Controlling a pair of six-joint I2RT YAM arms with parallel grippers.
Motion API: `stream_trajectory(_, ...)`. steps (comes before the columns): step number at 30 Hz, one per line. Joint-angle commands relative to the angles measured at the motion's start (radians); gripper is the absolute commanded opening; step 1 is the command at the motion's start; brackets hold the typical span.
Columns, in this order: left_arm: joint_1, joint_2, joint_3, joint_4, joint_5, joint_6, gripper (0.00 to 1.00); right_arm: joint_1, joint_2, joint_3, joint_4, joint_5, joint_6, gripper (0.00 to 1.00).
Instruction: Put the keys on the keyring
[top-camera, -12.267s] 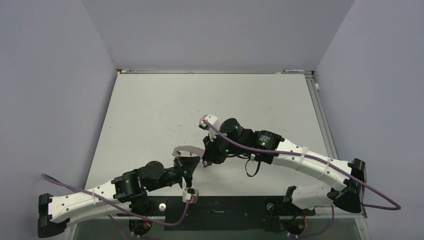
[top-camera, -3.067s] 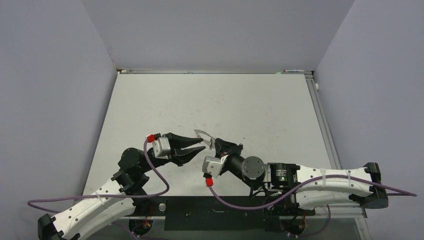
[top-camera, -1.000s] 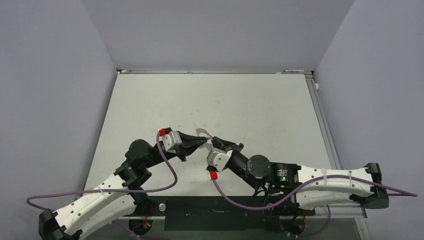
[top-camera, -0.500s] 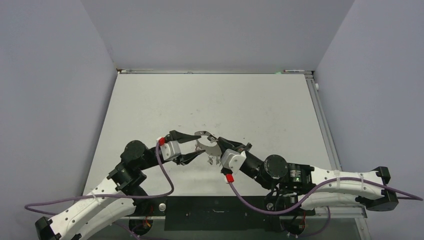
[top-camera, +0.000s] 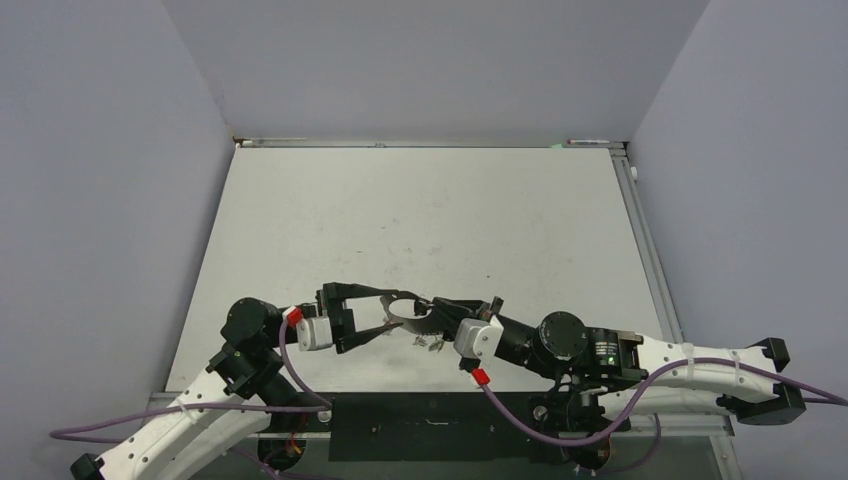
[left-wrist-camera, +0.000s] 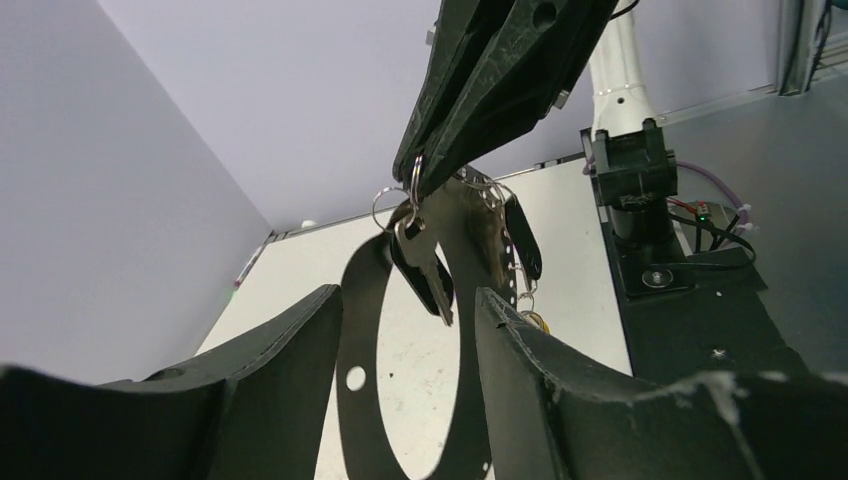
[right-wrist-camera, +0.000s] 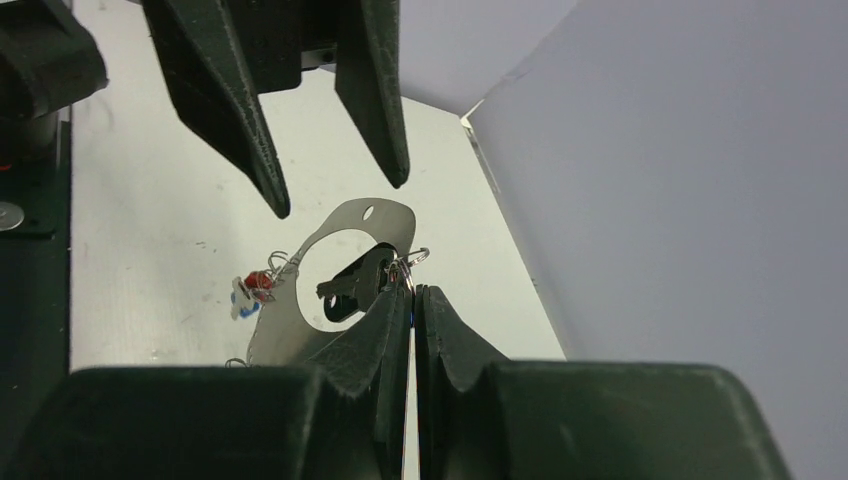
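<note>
Keyring (left-wrist-camera: 355, 330) nearer, left pincer (left-wrist-camera: 410, 302) astride

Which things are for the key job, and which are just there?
For the job: keyring, keys, right gripper pinching the keyring, open left gripper.
Just there: table, purple cables.

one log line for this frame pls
right gripper shut on keyring | left gripper open, straddling it | keys dangling from keyring
</note>
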Motion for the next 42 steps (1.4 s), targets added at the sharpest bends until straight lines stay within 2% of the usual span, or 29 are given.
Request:
stream_trajectory(1, 0.007, 0.001, 0.001, 0.079, 0.106, 0.0, 0.48, 0.001, -0.017, 0.023, -0.004, -0.121, 0.009, 0.05)
stream_trajectory(18, 0.001, 0.108, 0.009, 0.118, 0.202, -0.116, 0.47, -0.002, 0.044, 0.057, -0.041, -0.216, 0.008, 0.05)
stream_trajectory(27, -0.028, 0.153, 0.015, 0.099, 0.223, -0.121, 0.46, -0.001, 0.051, 0.055, -0.026, -0.222, 0.013, 0.05)
stream_trajectory(33, -0.044, 0.177, 0.019, 0.097, 0.228, -0.128, 0.38, -0.001, 0.055, 0.05, -0.013, -0.219, 0.017, 0.05)
stream_trajectory(38, -0.055, 0.188, 0.02, 0.096, 0.215, -0.133, 0.26, -0.002, 0.057, 0.048, -0.005, -0.224, 0.017, 0.05)
stream_trajectory(42, -0.059, 0.195, 0.022, 0.095, 0.205, -0.141, 0.22, -0.002, 0.061, 0.049, -0.003, -0.229, 0.02, 0.05)
